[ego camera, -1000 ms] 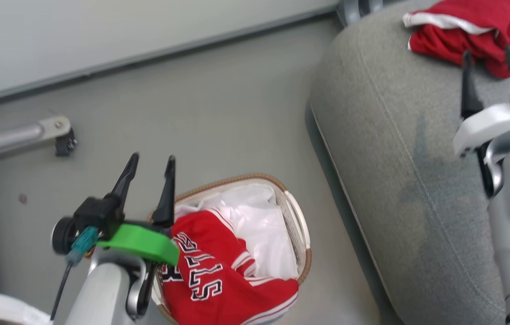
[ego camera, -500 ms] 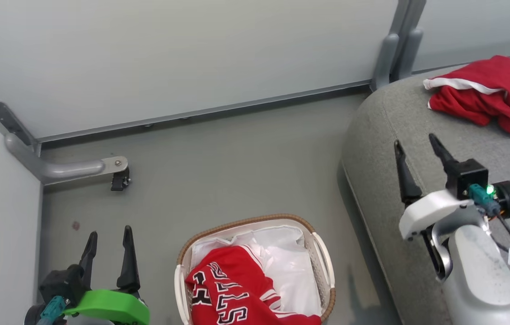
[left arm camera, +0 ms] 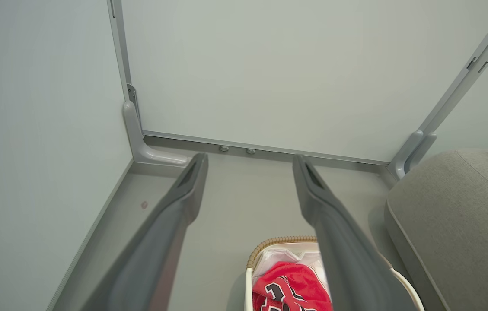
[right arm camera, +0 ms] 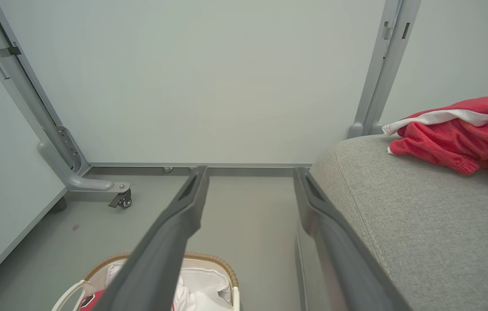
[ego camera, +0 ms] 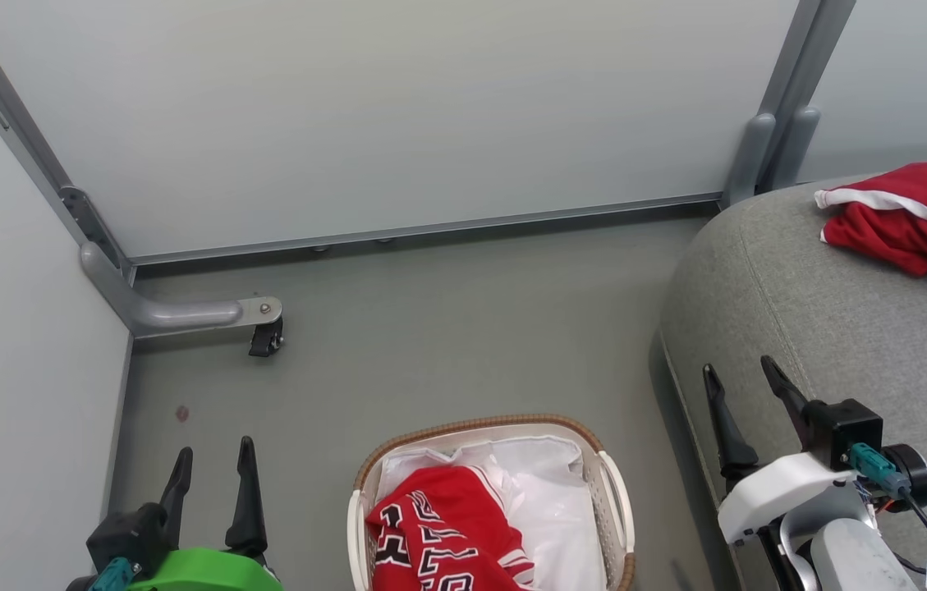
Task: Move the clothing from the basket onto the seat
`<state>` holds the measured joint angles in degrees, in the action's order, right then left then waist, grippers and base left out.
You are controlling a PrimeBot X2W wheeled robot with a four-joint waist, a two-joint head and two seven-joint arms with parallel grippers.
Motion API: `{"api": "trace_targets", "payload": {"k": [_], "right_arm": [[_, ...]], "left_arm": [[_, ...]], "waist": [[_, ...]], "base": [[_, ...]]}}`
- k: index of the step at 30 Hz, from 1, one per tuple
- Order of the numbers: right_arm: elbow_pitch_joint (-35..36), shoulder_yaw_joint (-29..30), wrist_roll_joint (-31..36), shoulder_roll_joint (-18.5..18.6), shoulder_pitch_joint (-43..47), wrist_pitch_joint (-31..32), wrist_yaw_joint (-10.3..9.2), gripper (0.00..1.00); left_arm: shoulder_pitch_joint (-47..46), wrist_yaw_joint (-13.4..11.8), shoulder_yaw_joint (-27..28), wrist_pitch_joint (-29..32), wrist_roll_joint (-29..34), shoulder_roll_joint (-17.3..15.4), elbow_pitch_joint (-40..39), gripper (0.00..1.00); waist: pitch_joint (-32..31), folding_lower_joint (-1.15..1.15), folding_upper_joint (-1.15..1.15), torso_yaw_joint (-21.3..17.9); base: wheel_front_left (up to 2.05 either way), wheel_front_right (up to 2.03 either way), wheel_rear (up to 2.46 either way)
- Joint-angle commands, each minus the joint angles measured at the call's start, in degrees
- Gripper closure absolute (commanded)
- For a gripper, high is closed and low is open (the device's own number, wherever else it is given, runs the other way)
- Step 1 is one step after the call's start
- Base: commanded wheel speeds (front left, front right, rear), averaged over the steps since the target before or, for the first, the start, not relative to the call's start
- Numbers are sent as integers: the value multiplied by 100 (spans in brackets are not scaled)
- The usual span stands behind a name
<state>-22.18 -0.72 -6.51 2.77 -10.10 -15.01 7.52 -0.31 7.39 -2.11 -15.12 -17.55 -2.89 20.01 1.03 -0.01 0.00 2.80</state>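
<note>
My left gripper (ego camera: 215, 447) and right gripper (ego camera: 737, 367) both have fingers apart, empty. Jersey (ego camera: 438, 533) lies in basket (ego camera: 471, 424) (over white liner (ego camera: 545, 484)). Second red garment (ego camera: 906, 222) rests on seat (ego camera: 824, 328), far right. Caster (ego camera: 266, 338) stands far left.

The head view's bottom edge cuts off the jersey (ego camera: 438, 533) and basket (ego camera: 479, 423).
</note>
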Motion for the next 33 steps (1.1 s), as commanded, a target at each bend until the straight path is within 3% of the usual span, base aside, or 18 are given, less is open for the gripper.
{"api": "trace_targets", "payload": {"k": [1, 33], "right_arm": [[22, -33, -9, 23, 99, -26, -6, 0], [50, -184, -82, 22, 91, -26, -7, 0]], "left_arm": [[104, 14, -5, -5, -21, -2, -12, 0], [45, 16, -179, -5, -24, -4, 49, 0]], "waist": [[-8, 1, 0, -7], [58, 1, 0, -82]], "base": [[0, 0, 0], [0, 0, 0]]}}
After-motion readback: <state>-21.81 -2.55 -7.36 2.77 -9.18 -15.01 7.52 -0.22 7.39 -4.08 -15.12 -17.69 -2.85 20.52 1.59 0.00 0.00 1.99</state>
